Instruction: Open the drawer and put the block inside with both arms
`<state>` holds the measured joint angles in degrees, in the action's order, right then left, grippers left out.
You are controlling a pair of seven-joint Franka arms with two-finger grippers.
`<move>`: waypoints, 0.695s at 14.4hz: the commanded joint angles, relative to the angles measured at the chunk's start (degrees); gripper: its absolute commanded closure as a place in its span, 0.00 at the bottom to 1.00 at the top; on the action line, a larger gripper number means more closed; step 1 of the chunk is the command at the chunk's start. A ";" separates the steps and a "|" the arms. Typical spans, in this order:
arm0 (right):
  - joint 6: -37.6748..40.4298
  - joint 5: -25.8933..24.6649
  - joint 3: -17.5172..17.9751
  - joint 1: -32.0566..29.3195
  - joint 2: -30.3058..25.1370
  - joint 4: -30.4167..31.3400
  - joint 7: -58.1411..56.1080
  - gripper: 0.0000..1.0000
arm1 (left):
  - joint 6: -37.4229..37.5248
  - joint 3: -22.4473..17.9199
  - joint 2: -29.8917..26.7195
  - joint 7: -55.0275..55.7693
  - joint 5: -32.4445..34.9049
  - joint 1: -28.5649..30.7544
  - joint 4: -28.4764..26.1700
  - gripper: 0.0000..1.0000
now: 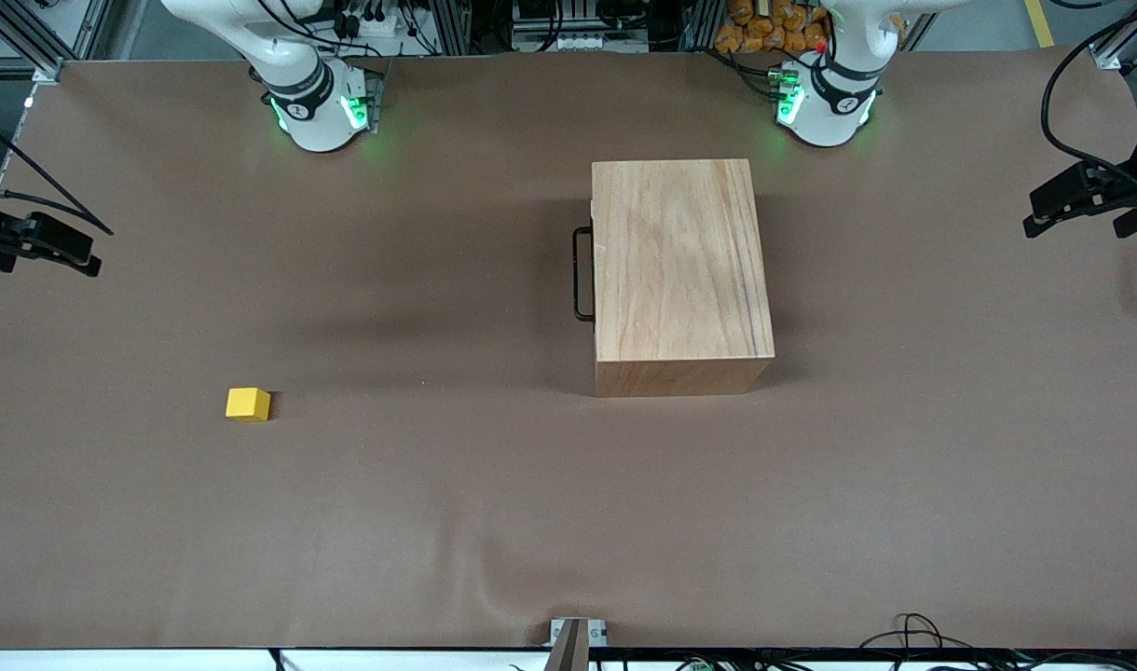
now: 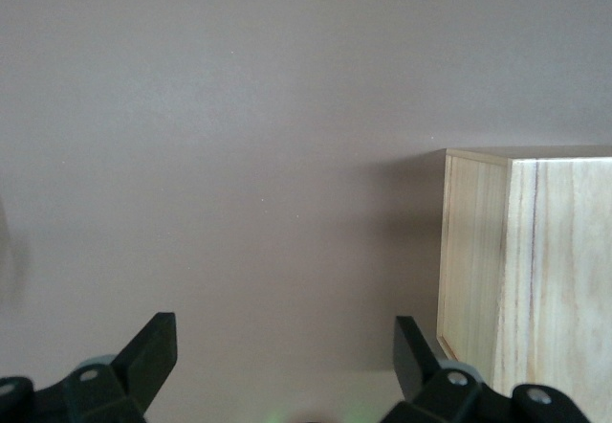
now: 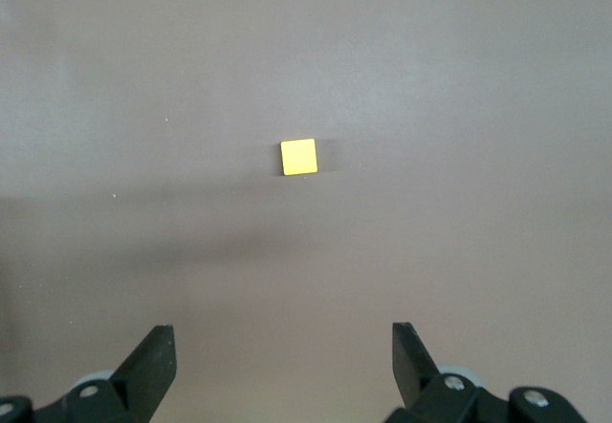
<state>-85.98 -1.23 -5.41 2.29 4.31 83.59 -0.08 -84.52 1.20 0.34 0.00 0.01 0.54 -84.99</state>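
The drawer is shut in the light-wood box at mid-table. Its black bar handle faces the right arm's end of the table. The yellow block lies alone on the brown table, nearer the front camera than the box and toward the right arm's end. My right gripper hangs open and empty high over that end, with the block well ahead of it. My left gripper is open and empty high over the left arm's end. A corner of the box shows beside it.
Brown paper covers the whole table. The two arm bases glow green at the table's edge farthest from the front camera. Cables lie along the nearest edge.
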 commanded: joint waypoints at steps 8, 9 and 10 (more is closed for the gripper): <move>0.90 -0.61 0.31 -2.99 0.97 -2.29 0.95 0.00 | 0.76 0.20 0.01 -0.52 -0.81 0.60 0.44 0.00; 0.90 -0.79 0.31 -3.08 0.88 -2.29 0.96 0.00 | 0.76 0.20 0.01 -0.61 -0.80 0.69 0.53 0.00; 0.99 -0.88 0.22 -3.08 0.88 -2.29 0.87 0.00 | 0.76 0.20 0.10 -0.44 -0.80 0.60 0.53 0.00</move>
<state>-85.98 -1.28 -5.82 0.03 4.43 83.12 0.00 -84.49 1.18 0.34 0.00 0.01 0.57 -85.01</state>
